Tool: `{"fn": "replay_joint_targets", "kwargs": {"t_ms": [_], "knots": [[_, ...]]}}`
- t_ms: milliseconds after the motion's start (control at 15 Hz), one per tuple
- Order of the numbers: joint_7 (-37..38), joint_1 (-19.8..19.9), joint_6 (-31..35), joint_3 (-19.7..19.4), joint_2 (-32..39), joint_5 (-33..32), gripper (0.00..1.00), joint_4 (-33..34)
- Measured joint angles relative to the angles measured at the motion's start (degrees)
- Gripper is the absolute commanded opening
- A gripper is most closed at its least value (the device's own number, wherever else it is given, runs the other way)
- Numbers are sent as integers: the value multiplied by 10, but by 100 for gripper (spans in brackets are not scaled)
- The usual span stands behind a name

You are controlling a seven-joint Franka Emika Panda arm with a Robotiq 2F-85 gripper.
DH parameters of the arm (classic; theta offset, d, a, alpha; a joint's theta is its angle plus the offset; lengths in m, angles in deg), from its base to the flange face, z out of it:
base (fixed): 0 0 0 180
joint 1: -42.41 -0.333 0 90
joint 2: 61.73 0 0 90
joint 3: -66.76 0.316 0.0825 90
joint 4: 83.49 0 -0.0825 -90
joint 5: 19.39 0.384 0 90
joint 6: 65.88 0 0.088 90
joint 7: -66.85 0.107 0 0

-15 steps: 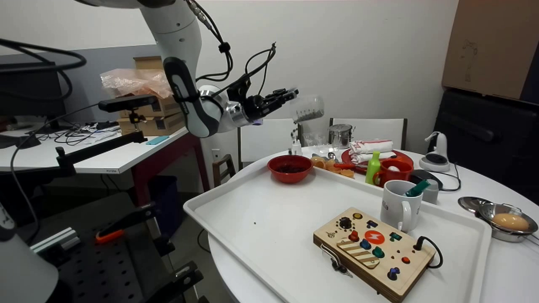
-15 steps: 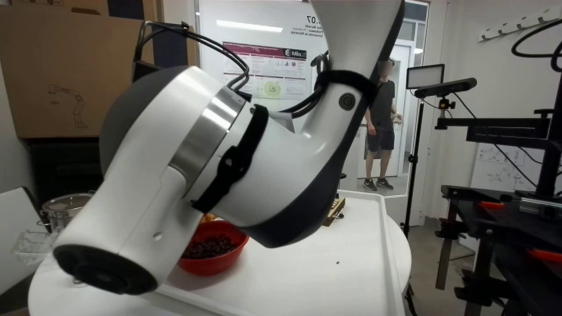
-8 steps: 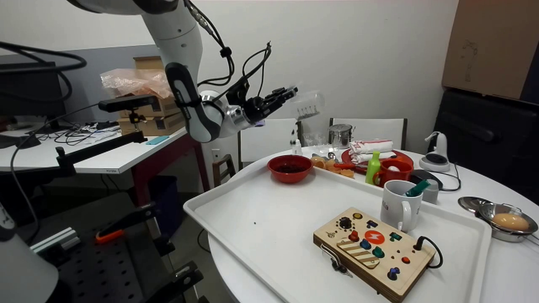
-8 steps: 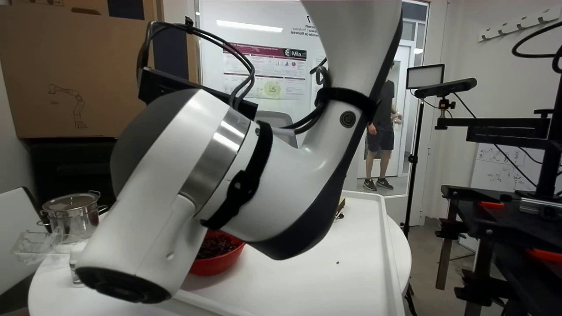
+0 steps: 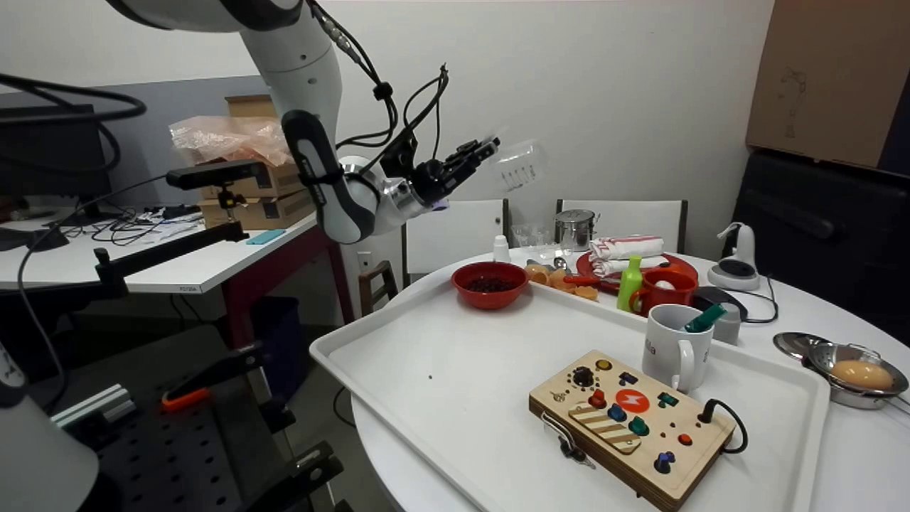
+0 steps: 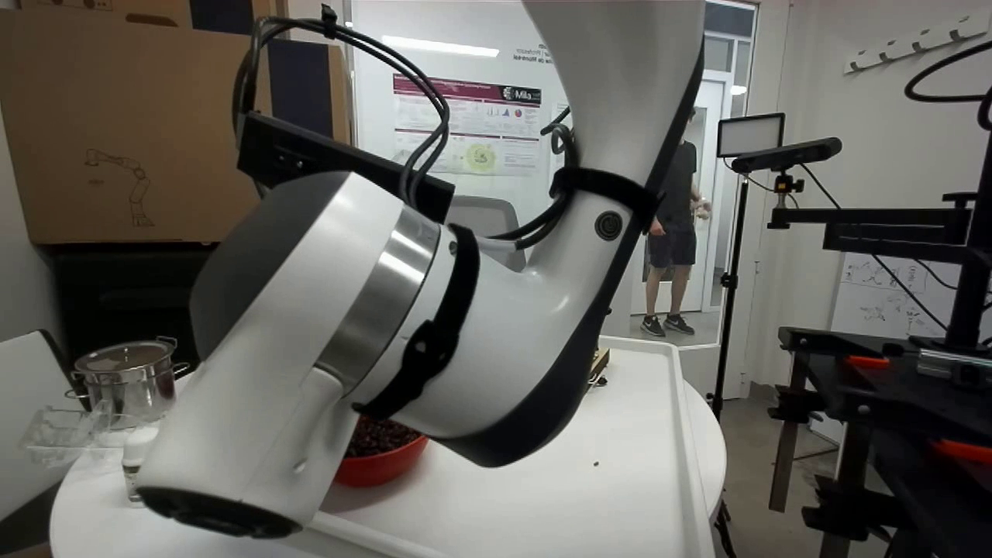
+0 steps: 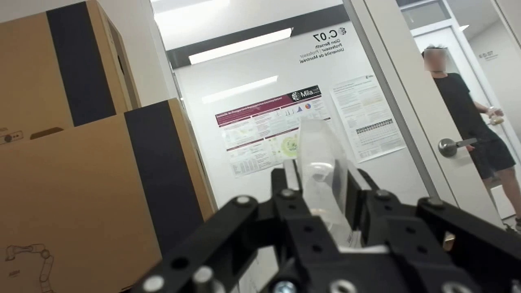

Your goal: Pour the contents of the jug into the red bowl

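Observation:
The jug [image 5: 517, 171] is a clear see-through vessel with measuring marks. It hangs tilted in the air, above and slightly right of the red bowl [image 5: 490, 301] in an exterior view. No dark contents show in it. My gripper [image 5: 495, 145] is shut on its handle; in the wrist view the clear plastic [image 7: 319, 140] sits between the fingers. The red bowl stands upright on the far corner of the tray and holds many small dark bean-like pieces. In an exterior view the bowl [image 6: 384, 469] is partly hidden by the arm, which also hides the gripper and jug.
The white tray [image 5: 455, 419] carries a wooden button box [image 5: 633, 427] and a white mug [image 5: 672, 348]. A small white bottle [image 5: 500, 249] stands behind the bowl. Eggshells [image 5: 561, 279], a green bottle [image 5: 630, 284], a red mug [image 5: 668, 290] and a steel pot [image 5: 574, 229] stand beyond the tray.
Dark pieces were falling from the jug above the bowl; now no stream shows and the jug looks empty. The jug and gripper have tilted further, and the forearm has dropped slightly.

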Motion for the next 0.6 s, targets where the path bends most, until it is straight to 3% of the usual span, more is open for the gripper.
{"fn": "replay_joint_targets", "kwargs": {"t_ms": [600], "knots": [[5, -4, -33, -11, 7, -11, 7, 9]]}}
